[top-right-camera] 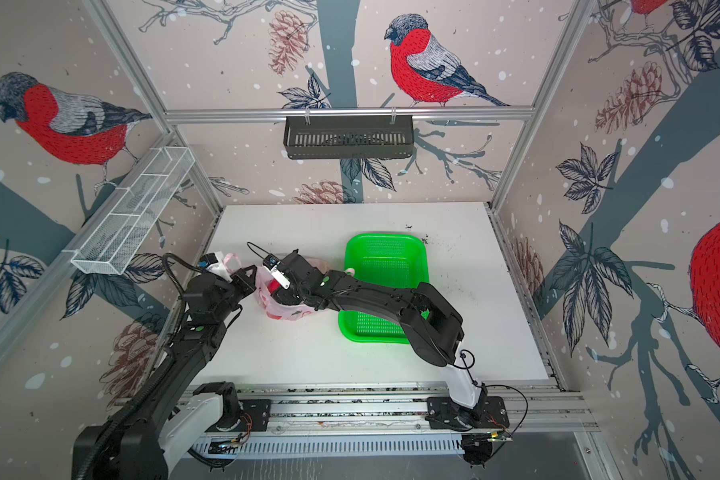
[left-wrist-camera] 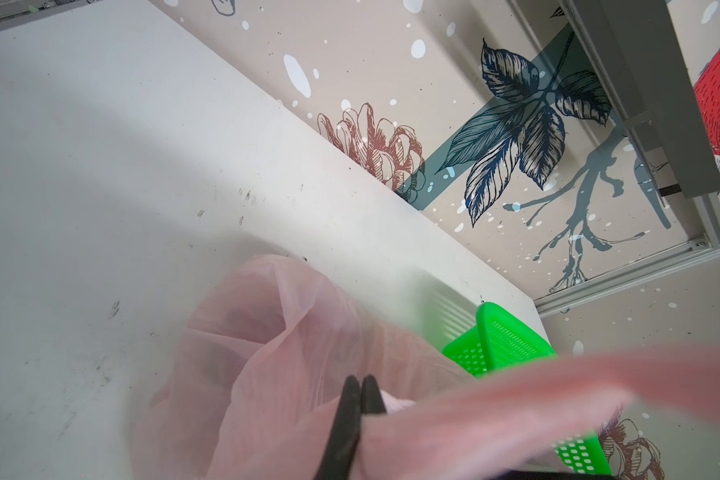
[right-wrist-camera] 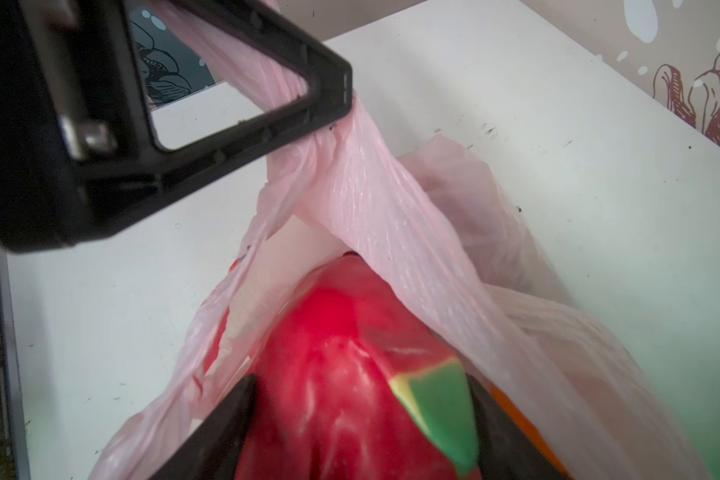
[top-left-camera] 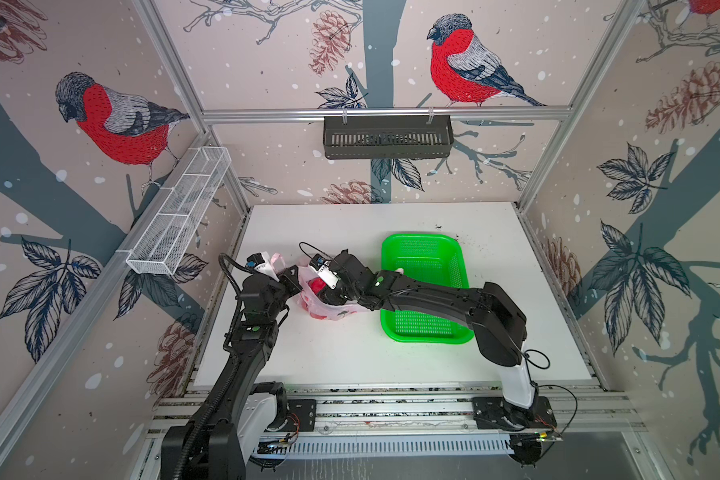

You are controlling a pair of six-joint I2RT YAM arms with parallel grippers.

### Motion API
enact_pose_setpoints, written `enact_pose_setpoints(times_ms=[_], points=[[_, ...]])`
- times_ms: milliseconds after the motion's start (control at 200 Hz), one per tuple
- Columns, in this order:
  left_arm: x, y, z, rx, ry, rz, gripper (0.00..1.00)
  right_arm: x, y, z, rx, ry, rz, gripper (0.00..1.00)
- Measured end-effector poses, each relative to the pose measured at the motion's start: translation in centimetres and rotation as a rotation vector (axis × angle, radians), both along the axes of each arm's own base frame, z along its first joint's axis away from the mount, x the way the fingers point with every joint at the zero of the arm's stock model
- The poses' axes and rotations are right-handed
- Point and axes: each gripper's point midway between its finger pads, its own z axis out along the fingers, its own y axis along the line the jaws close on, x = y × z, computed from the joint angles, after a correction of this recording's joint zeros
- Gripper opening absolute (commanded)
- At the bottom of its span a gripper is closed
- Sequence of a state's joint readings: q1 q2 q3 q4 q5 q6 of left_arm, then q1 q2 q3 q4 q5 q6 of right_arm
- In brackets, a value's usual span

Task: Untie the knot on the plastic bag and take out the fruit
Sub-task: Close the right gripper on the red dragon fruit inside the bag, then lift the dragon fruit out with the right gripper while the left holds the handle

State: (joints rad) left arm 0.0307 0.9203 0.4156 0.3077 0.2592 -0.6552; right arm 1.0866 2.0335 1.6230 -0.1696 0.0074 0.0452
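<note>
Mostly buried under both black arms in both top views: a thin translucent pale pink plastic bag (top-left-camera: 337, 311), slumped on the white worktop (top-left-camera: 350, 361) left of centre, just beside a bright green perforated plastic basket (top-left-camera: 422, 238). Runs long from far-left to near-right there, mouth toward the left arm. Pinched in the left gripper (left-wrist-camera: 360, 388), jaws fully together, a bunched pink handle (right-wrist-camera: 362, 166), held taut up off the bag. Deep in the open mouth, the right gripper (right-wrist-camera: 362, 419), jaws wide and pressed to either side of a magenta-red dragon fruit with a green-tipped scale (right-wrist-camera: 329, 353). Lies lengthwise along that gripper's reach, rounded end toward the taut handle, other end cut off by the frame. Beyond one finger, only an orange sliver (right-wrist-camera: 528, 424), too little to name. Across much of the left wrist view, blurred pink film.
</note>
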Motion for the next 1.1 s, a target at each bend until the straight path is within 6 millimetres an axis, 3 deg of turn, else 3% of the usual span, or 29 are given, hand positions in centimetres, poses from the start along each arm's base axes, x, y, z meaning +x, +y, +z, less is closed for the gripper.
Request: enact_pose_setpoints(times_ms=[731,1101], points=[[-2.8,-1.0,1.6,-0.035,-0.083,-0.044,0.00,1.3,0.5,3.3,0.075,-0.070,-0.041,0.13],[-2.2,-0.9,1.0,-0.024,-0.048,-0.047,0.00,1.1,0.2,4.6,0.096,-0.090,-0.045,0.13]])
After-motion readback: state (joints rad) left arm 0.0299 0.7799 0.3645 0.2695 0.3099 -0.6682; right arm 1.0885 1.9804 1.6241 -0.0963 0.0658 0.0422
